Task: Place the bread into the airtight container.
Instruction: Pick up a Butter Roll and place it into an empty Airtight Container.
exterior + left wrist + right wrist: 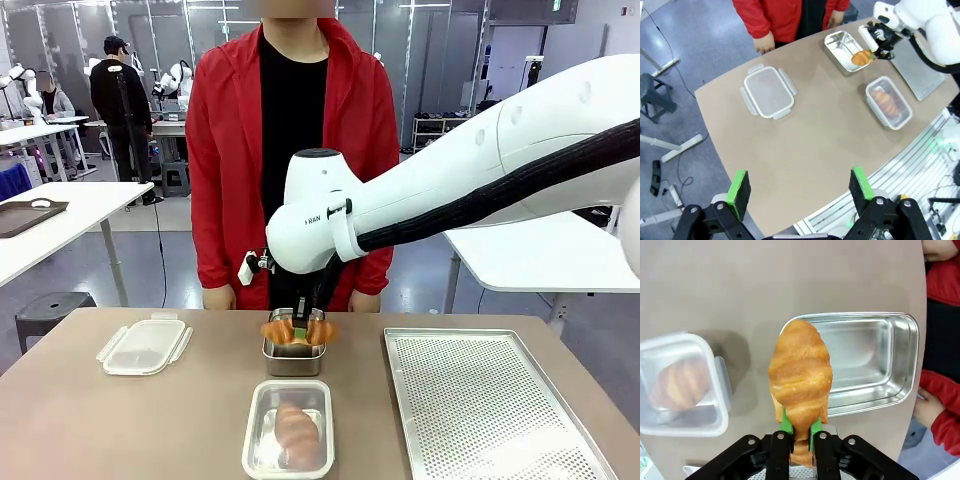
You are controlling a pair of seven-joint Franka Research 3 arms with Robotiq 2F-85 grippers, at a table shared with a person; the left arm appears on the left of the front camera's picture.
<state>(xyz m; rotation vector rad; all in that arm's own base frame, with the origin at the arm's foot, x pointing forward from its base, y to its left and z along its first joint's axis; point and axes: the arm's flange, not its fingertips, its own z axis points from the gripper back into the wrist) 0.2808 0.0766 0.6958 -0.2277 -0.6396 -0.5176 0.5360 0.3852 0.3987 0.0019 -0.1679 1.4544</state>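
1. The right claw (298, 336) (796, 428) is clamping its green pads together around the middle of a croissant (297, 330) (801, 372), which is hanging just above the steel pan (293, 368) (900, 360), over the rim on the robot's side.
2. The steel pan is lying otherwise bare inside, showing its shiny floor in the right wrist view.
3. The airtight container (250, 445) (715, 425) is sitting lidless on the table (190, 420) just beside the steel pan, on the robot's side of it, and is holding a second croissant (297, 428) (680, 385).
4. A clear lid (143, 346) (768, 92) with snap flaps is lying flat to the robot's left of the steel pan, well apart from it.
5. A perforated metal tray (490, 400) is lying to the robot's right of the steel pan.
6. A person in a red jacket (290, 130) is standing beyond the steel pan, hands hanging at the table's far edge.
7. The left claw (800, 182) is hovering high up, well away from the steel pan, with its jaws spread wide apart and gripping nothing.
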